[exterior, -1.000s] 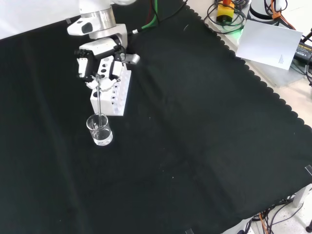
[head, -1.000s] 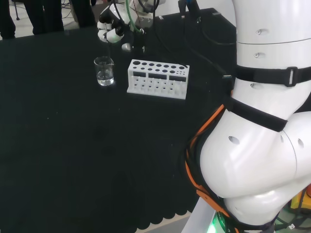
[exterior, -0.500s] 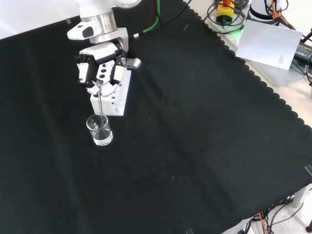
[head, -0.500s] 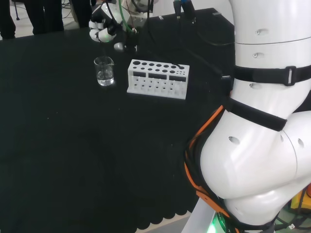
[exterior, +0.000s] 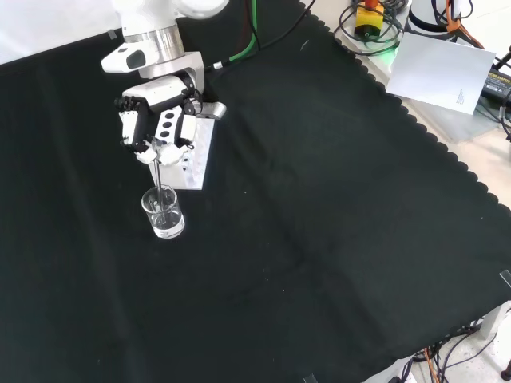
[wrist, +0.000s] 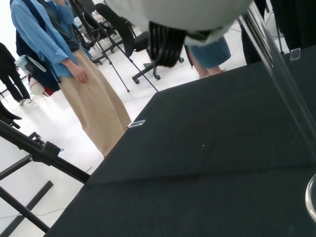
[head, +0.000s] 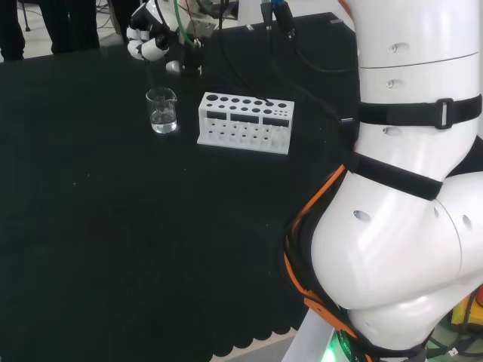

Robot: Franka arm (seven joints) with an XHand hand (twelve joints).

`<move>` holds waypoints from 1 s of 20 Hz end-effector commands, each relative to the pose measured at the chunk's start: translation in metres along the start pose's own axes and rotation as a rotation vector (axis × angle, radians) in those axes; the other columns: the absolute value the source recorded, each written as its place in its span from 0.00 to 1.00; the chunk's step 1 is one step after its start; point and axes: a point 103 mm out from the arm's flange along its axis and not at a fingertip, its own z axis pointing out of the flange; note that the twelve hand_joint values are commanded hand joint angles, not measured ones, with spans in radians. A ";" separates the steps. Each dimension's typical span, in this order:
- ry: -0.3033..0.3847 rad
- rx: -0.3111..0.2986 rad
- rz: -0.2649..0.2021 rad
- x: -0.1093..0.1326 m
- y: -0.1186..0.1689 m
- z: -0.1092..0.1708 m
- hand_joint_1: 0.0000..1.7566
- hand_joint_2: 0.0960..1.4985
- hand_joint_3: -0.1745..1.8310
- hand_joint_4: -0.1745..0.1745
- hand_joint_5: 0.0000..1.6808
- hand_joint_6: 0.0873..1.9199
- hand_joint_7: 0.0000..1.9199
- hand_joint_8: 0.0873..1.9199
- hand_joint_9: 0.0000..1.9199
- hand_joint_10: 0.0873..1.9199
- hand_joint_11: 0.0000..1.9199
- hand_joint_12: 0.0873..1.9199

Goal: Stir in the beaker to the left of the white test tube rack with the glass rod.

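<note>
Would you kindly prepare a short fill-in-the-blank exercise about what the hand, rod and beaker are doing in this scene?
1. The black and white hand has its fingers curled round the thin clear glass ____.
2. In the front view the lower end of the rod reaches down into the small clear glass ____.
3. In the head view the beaker stands to the ____ of the white test tube rack.
4. The bench is covered with a ____ cloth.

Missing words: rod; beaker; left; black

In the head view, beaker (head: 161,110) stands left of rack (head: 245,123).
</note>
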 end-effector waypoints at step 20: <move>-0.043 -0.008 0.002 0.021 -0.024 -0.017 0.74 0.41 0.50 0.00 0.61 0.46 0.59 0.64 0.81 0.46 0.85 0.38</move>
